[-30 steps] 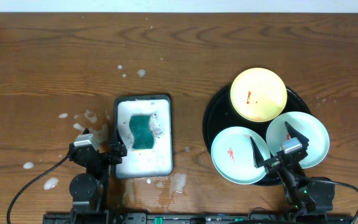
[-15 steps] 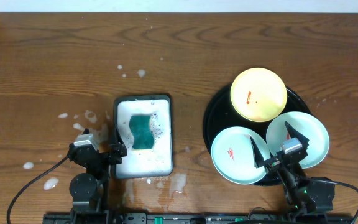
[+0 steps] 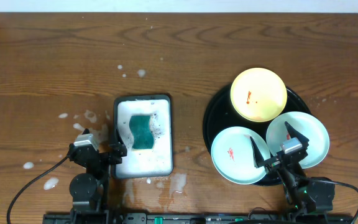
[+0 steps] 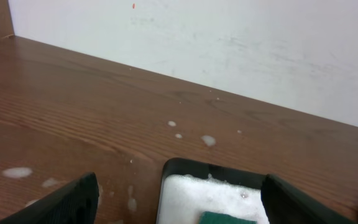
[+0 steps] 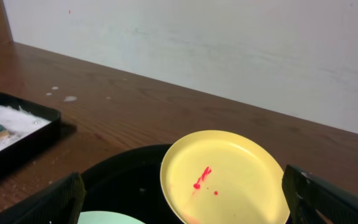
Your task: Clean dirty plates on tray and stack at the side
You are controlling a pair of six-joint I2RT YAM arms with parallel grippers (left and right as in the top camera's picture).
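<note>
Nearest the robot, the right claw (image 3: 271, 141) hangs released, fingers spread wide and holding nothing, over the near edge of the black tray (image 3: 211, 121), above the gap between the two mint plates. Well off to the left of the tray, the left claw (image 3: 101, 144) is spread open too, empty, at the near-left corner of the sponge tray (image 3: 143, 98). And the job? By the look of it, it has not begun.

All three dirty plates sit on the tray. The left mint plate (image 3: 232, 155) lies on the near-left part, red smear in plain sight at its centre. The right mint plate (image 3: 312, 134) lies on the near-right part, spilling out over the rim, with a red mark beside the claw's finger. At the far side of the tray lies the yellow plate (image 3: 258, 93), and the right wrist view shows its red streak and dots clearly.

The green sponge (image 3: 142, 129) lies in its white foam, left of the tray, untouched by either claw. No stack stands anywhere beside the tray. So three plates are left to wipe and all the stacking is left to do. Foam spots (image 3: 51, 182) dot the table (image 3: 166, 50) farther left.

Against the frames from a second ago and half a second ago, nothing differs: both claws, every plate and the sponge sit exactly where they were. A dead pause.
</note>
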